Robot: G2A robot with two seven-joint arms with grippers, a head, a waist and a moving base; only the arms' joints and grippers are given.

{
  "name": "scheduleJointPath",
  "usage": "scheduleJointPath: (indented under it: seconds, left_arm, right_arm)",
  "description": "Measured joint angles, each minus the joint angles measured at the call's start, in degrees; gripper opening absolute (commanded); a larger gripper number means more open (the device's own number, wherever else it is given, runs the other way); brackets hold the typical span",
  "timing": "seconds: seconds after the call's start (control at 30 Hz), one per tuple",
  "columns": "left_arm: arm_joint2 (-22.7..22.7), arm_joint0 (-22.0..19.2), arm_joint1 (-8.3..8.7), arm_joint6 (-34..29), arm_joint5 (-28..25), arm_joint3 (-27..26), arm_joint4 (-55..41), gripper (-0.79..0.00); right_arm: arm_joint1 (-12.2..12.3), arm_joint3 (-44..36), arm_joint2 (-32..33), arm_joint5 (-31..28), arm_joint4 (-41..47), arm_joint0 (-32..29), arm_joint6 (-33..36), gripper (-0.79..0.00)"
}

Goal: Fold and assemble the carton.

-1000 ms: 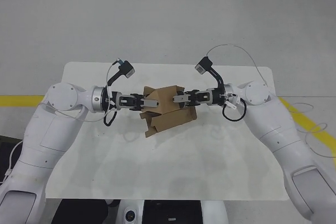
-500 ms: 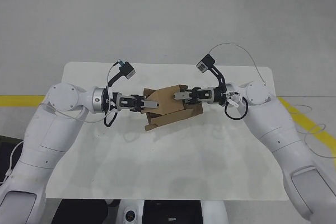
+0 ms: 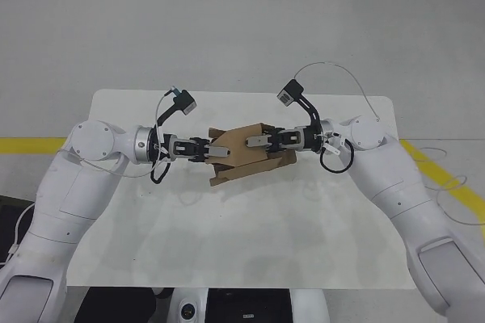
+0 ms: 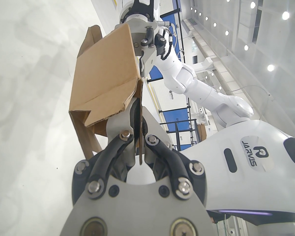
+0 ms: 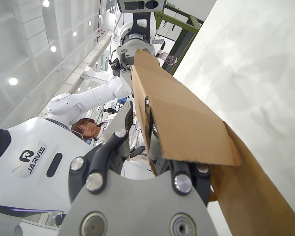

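Note:
A brown cardboard carton (image 3: 248,153), partly folded with loose flaps, hangs well above the white table (image 3: 307,234) between my two arms. My left gripper (image 3: 218,150) is shut on the carton's left edge. In the left wrist view its fingers (image 4: 137,110) pinch a thin panel edge, and the carton (image 4: 105,74) stretches away toward the other arm. My right gripper (image 3: 255,140) is closing on the carton's upper right panel. In the right wrist view one finger (image 5: 125,120) stands clear of the carton (image 5: 186,128), while the other sits hidden behind the cardboard.
The table's front half lies bare below the carton. The table's far edge (image 3: 242,91) is close behind the arms. A yellow floor line (image 3: 16,145) runs past both table ends.
The carton has stayed in much the same tilted pose. My right gripper has moved a little left.

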Motion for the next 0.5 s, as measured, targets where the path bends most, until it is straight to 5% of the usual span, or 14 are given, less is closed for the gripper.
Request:
scheduleJointPath:
  seconds: [0.3, 0.33, 0.43, 0.5]
  left_arm:
    - [0.0, 0.1, -0.04, -0.1, 0.1, 0.0, 0.0, -0.785]
    - [0.0, 0.1, -0.04, 0.0, 0.2, 0.0, 0.1, -0.680]
    - [-0.2, 0.2, -0.04, 0.3, 0.3, 0.1, 0.2, -0.012]
    - [-0.3, 0.2, -0.03, 0.5, 0.4, 0.1, 0.2, 0.000]
  right_arm:
    - [0.0, -0.4, 0.1, 0.4, 0.4, -0.2, 0.4, -0.785]
    - [0.0, -0.4, 0.1, 0.5, 0.4, -0.2, 0.5, -0.785]
    - [0.1, -0.4, 0.2, 0.4, 0.3, -0.3, 0.4, -0.785]
    - [0.1, -0.3, 0.3, 0.2, 0.2, -0.4, 0.2, -0.785]
